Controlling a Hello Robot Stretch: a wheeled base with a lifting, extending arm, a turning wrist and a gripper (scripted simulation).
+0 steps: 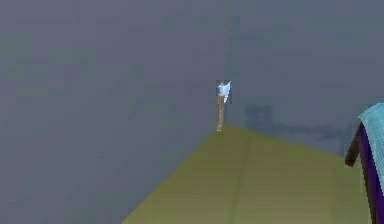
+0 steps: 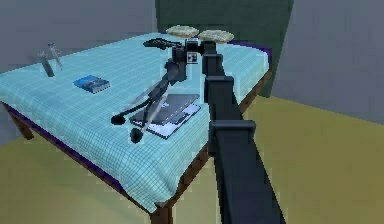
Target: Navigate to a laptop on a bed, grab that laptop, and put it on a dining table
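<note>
A flat grey laptop (image 2: 181, 108) lies on the bed (image 2: 70, 115), which has a light blue checked cover, near the bed's front right side. My arm's dark bar (image 2: 232, 150) rises from the bottom edge and reaches out over the bed. The gripper (image 2: 128, 127) has its thin fingers slanting down and left beside the laptop. With the laptop lying on the cover at the gripper's end, I cannot tell whether it holds anything. In the forward view a corner of the bed (image 1: 373, 140) shows at the right edge.
A blue book (image 2: 91, 84) and a clear bottle-like thing (image 2: 49, 60) lie on the bed's left part, with pillows (image 2: 200, 33) and a dark object (image 2: 155, 43) at its far end. An axe-like tool (image 1: 222, 104) leans in the grey wall corner. Yellowish floor (image 1: 240, 180) lies ahead.
</note>
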